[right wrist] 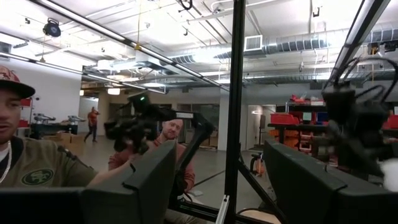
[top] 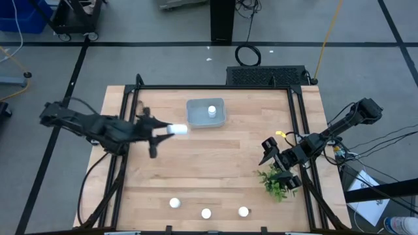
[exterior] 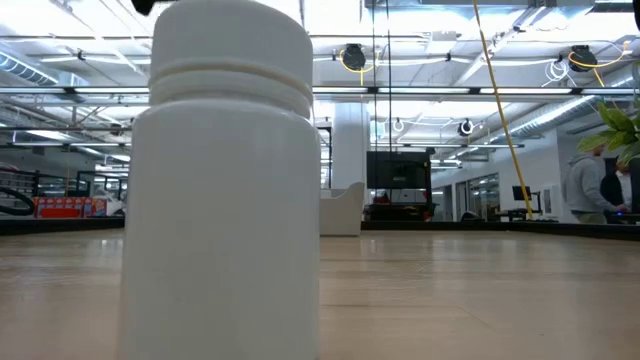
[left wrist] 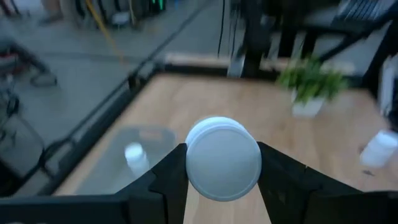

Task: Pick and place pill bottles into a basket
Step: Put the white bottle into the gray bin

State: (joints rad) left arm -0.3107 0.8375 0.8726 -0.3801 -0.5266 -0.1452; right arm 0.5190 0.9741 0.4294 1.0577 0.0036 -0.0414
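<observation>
My left gripper (top: pixel 163 131) is shut on a white pill bottle (top: pixel 177 129) just left of the basket's near left corner. The pale grey-blue basket (top: pixel 196 120) stands at the table's far middle with one bottle (top: pixel 211 111) upright in it. The basket (left wrist: pixel 106 163) and that bottle (left wrist: pixel 135 156) also show in the left wrist view. Three more bottles (top: pixel 174 203), (top: pixel 206 213), (top: pixel 243 211) stand upright along the near edge. One of them fills the low view (exterior: pixel 225 190). My right gripper (top: pixel 279 161) is open and empty at the right, beside the plant. My left gripper pinches the bottle's round sides (left wrist: pixel 189 163) between its two fingers (left wrist: pixel 163 182). The fingers come level from the table's left and lie along the bottle. The bottle lies on its side, one round end (left wrist: pixel 224 158) facing away from the gripper, lifted above the table.
A small green plant (top: pixel 277 182) in a white pot stands at the near right, close to my right gripper; it also shows in the left wrist view (left wrist: pixel 308 84). A black frame rail (top: pixel 215 87) runs round the table. People show in the room beyond (right wrist: pixel 25 158).
</observation>
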